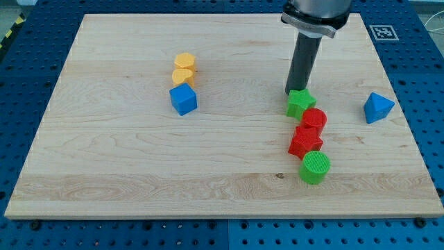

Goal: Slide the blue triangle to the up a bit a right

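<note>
One camera looks down at a slant on the wooden board from beyond its near edge, facing across it, close enough that the board nearly fills the view.

The scene was evenly and brightly lit from above. Only short, soft shadows were cast beneath the blocks and at the rod's base. The wooden board was rendered sharply, without glare, and no edge distortion was noticed.

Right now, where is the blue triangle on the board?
The blue triangle lies near the board's right edge in the camera view, alone, right of the green star and red cylinder; my tip touches the star.
</note>
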Controlling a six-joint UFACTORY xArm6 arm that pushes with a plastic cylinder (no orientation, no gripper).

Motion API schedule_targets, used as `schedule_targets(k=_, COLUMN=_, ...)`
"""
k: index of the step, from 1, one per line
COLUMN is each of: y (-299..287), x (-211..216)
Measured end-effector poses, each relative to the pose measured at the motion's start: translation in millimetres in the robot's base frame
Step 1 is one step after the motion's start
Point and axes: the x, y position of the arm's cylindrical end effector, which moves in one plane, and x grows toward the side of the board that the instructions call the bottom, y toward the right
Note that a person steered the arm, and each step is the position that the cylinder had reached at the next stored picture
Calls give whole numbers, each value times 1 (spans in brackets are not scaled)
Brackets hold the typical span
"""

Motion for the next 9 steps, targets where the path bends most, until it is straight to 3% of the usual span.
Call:
schedule_targets(k=1, y=0, x=0)
schedule_targets(k=2, y=0, x=-27)
schedule_targets(k=3, y=33, x=-37)
schedule_targets(k=4, y=112, x=-26)
schedule_targets(k=5, y=192, x=-1)
schedule_targets(k=6, y=222, x=18)
schedule_targets(k=7, y=222, x=25)
schedule_targets(k=9, y=213, x=107)
